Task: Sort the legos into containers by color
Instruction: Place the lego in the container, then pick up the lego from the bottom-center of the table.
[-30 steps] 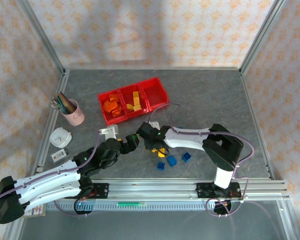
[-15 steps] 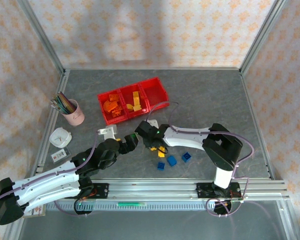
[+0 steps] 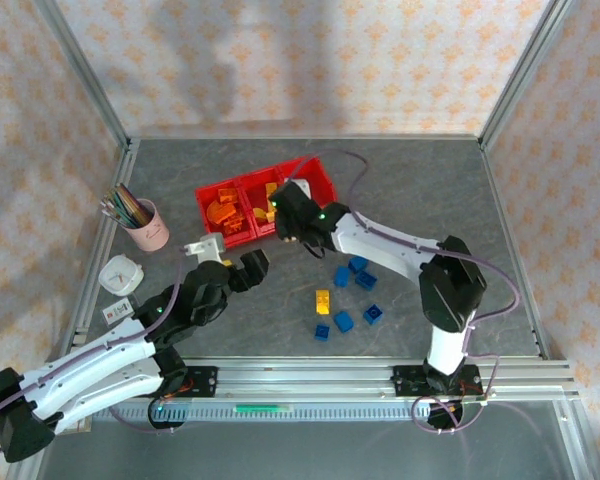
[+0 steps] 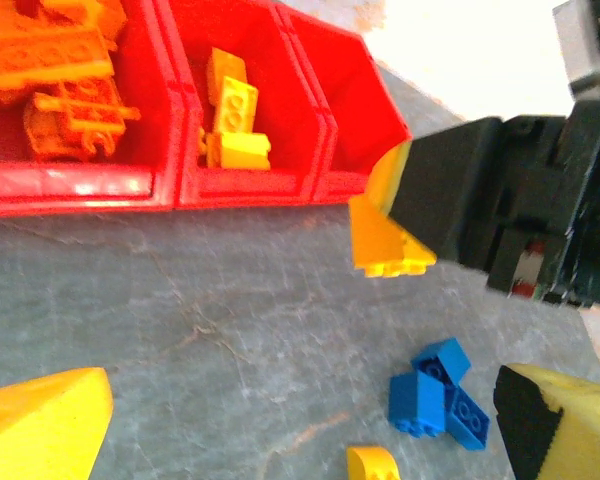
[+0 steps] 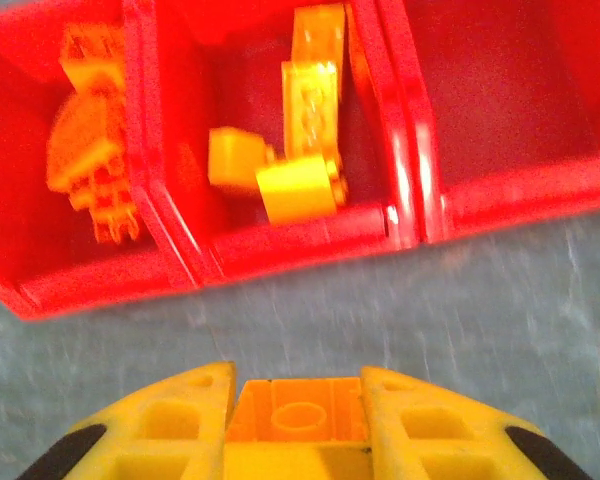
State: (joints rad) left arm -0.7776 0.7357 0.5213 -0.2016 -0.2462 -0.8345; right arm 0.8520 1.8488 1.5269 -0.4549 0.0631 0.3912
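My right pincer clamps a small yellow plastic brick at bottom centre, below red plastic bins; left pincer apart.

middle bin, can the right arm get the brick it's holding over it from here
Probably yes. The right gripper, shut on a yellow brick, hangs just short of the middle bin; nothing covers its open top, and the left gripper sits apart.

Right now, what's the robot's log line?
right gripper: shut on yellow brick | near: red bins | left gripper: open, empty | blue bricks: on table
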